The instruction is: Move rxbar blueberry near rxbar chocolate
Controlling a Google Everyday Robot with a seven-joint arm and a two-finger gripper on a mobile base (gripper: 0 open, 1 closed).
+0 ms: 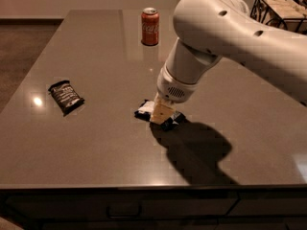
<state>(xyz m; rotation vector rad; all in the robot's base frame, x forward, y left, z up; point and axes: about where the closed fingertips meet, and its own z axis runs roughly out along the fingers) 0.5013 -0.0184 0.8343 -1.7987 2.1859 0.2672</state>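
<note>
The gripper is down at the counter, about mid-width and somewhat nearer the front edge, right on top of the blueberry bar. The bar lies flat. Its pale end shows on the side toward the left edge and a dark end shows on the other side, with the middle hidden under the gripper. Whether the gripper is spread around the bar or already pinching it cannot be told from this view. The arm reaches in from the back right corner and throws a heavy shadow toward the front edge.

The chocolate bar lies flat near the left edge, roughly halfway between back and front, well apart from the blueberry bar. 1 cola can stands upright near the back edge, clear of both bars.

The step in hand looks like the grasp, since the 2 bars have not yet been brought together. The next move calls for a sure hold on a thin, crinkly wrapper that could slip. After a slight lift, the bar must be carried toward the left edge and set down just beside the chocolate bar without nudging it.
</note>
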